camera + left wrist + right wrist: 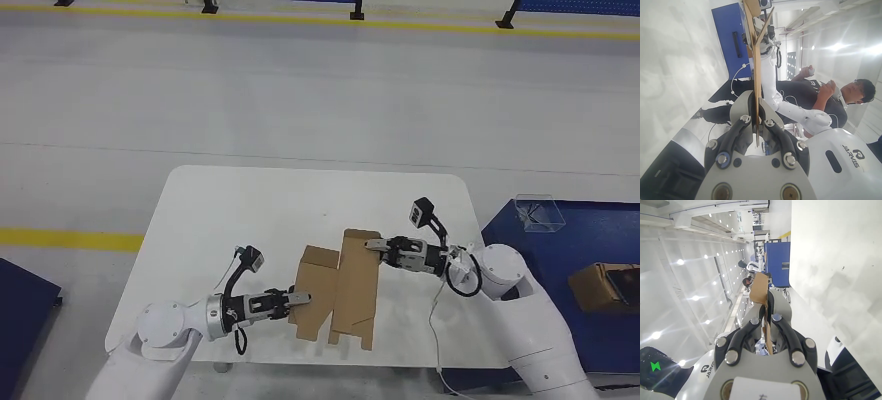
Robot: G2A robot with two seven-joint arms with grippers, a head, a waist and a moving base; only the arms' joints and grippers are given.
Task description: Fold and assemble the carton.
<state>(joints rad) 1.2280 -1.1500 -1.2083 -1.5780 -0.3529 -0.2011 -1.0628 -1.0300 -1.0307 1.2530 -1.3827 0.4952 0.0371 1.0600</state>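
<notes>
A flat brown carton [340,292] is held above the white table [220,215], both arms gripping it from opposite sides. My left gripper [303,298] is shut on the carton's near left edge; in the left wrist view the cardboard [756,75] runs edge-on between the closed fingers [742,106]. My right gripper [374,244] is shut on the far right corner of the carton; in the right wrist view the cardboard [759,289] sticks out past the closed fingers [780,304]. One flap at the far end stands bent away from the main panel [763,28].
A blue cabinet [600,270] stands to the right of the table, with a clear plastic box [538,212] and a brown box [610,285] on it. A yellow floor line [70,239] runs left of the table.
</notes>
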